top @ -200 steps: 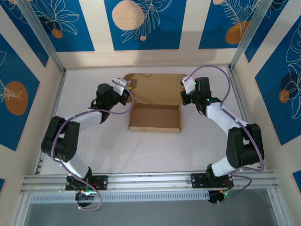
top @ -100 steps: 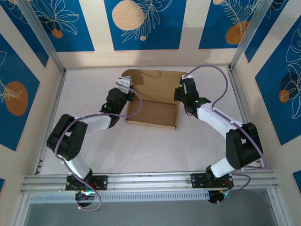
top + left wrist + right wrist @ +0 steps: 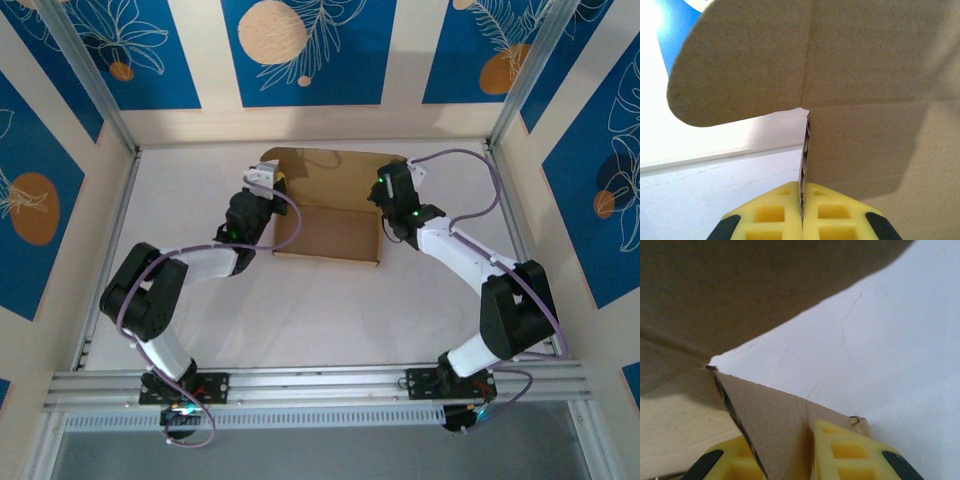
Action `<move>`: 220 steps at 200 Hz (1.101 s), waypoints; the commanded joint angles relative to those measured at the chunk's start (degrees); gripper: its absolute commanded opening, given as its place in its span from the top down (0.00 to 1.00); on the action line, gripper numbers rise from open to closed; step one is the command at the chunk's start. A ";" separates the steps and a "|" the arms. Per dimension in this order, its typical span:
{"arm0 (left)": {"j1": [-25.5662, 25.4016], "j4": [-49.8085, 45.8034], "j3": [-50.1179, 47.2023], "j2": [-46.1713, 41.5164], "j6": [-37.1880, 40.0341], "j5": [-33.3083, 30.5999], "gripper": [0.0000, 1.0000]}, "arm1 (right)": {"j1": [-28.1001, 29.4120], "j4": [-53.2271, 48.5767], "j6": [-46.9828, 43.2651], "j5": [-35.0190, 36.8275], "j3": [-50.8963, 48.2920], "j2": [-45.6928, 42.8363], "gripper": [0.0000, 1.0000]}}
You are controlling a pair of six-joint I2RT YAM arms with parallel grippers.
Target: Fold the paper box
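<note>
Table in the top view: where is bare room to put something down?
The widest bare patch of the table lies between the front wall of the paper box, the left arm, the right arm and the near rail. Narrower strips run outside each arm, to the table's edges. Crowded: the box's two ends, where the left claw and right claw are.

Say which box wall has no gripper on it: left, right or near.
The near wall of the paper box: the left gripper pinches the left wall, the right gripper is opening around the right wall, nothing touches the near one.
</note>
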 commanded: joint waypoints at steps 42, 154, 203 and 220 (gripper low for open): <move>-3.02 7.12 -0.31 1.22 -5.84 4.87 1.00 | 3.31 2.46 6.41 -2.80 3.39 3.46 0.76; -3.27 10.34 -0.53 3.83 -12.32 3.35 0.93 | 3.24 3.09 8.89 -5.59 4.79 4.71 0.65; -3.38 11.21 -2.95 3.22 -12.19 3.44 0.81 | 3.31 2.85 4.74 -6.26 3.25 3.35 0.64; -3.38 12.04 -4.79 3.08 -12.02 3.83 0.81 | 3.37 5.19 1.26 -6.37 0.03 1.77 0.65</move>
